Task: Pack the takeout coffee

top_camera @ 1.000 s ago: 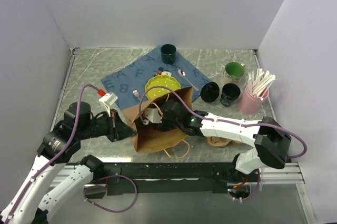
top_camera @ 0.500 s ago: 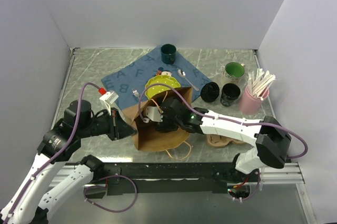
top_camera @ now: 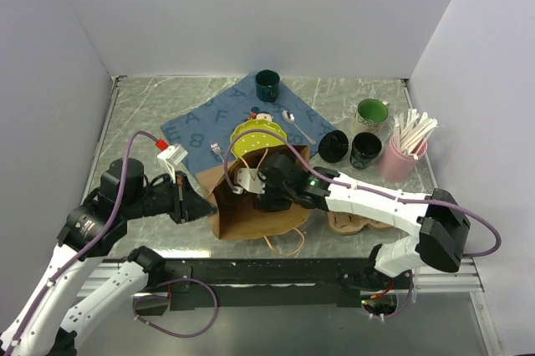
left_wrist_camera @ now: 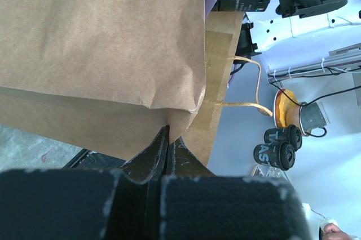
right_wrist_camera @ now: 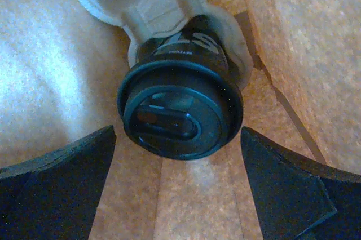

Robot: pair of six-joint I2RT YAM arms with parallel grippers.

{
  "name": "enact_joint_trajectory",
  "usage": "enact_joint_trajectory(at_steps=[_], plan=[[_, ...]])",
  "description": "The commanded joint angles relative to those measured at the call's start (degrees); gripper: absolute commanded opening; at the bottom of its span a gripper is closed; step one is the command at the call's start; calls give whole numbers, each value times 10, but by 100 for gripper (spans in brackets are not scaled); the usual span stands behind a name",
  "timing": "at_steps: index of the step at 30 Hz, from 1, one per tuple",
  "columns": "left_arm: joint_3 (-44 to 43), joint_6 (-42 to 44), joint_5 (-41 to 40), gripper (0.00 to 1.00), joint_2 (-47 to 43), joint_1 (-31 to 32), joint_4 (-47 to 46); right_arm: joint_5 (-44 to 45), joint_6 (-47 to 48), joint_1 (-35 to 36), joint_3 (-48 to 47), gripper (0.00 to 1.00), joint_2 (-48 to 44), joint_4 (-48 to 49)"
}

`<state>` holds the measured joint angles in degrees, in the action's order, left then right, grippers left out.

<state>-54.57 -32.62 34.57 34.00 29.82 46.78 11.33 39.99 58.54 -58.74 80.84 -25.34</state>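
Currently, coffee cup (right_wrist_camera: 180, 110), inside the paper bag (left_wrist_camera: 101, 37): lid facing the right gripper (right_wrist_camera: 177, 138), long axis along its reach, centred between its spread fingers, touching neither; left gripper (left_wrist_camera: 168, 141), farther off, pinches the bag's edge.

Inside the paper bag (right_wrist_camera: 45, 54) the path ahead of the right gripper (right_wrist_camera: 177, 136) is blocked by a lidded cup (right_wrist_camera: 180, 110) — narrow gaps are left beside the lid, hemmed by the bag's walls. The bag's left edge is taken up by the left gripper (left_wrist_camera: 167, 141), clamped on it. Bare table (top_camera: 134, 114) is left at the far left.
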Motion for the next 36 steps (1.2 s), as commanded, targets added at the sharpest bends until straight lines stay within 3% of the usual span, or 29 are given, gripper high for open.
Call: enact_joint_trajectory(at_steps=[1, 15, 36], plan=[[-21, -4, 16, 1, 7, 2, 5, 7, -22, -10, -29, 99, -24, -40], [-34, -13, 12, 1, 22, 3, -3, 10, -21, -14, -78, 99, -33, -98], [-60, -68, 22, 1, 28, 3, -35, -27, -30, -9, -196, 86, -62, -266]])
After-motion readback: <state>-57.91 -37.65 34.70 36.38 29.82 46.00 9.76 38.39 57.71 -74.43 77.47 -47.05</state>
